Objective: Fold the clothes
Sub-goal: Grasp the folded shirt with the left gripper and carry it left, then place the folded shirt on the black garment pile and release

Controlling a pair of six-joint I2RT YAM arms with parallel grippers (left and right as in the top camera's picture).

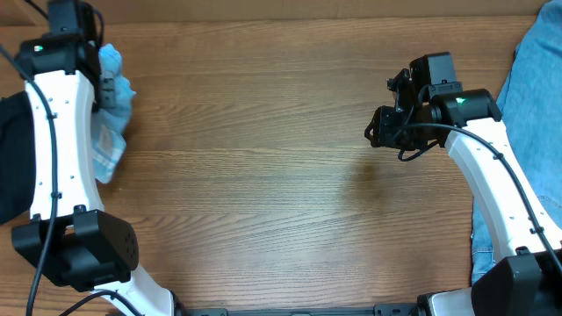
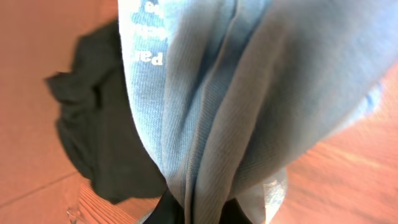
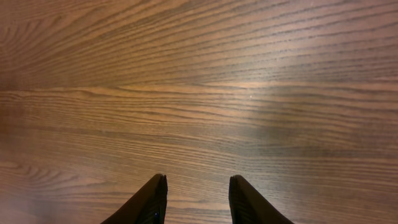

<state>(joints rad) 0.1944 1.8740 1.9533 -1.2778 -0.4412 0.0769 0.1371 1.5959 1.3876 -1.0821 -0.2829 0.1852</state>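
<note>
One bunch of the sky-blue T-shirt (image 2: 249,93) hung pinched in the left gripper (image 2: 199,214), just beside the black garment pile (image 2: 93,137). Right gripper (image 3: 196,199) jaws were spread, empty, well apart from it. Risk: the thin pinch slipping, or the cloth dragging that pile.

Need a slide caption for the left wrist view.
Left gripper shut on the bunched sky-blue T-shirt, black garment lying on the wooden table behind.
</note>
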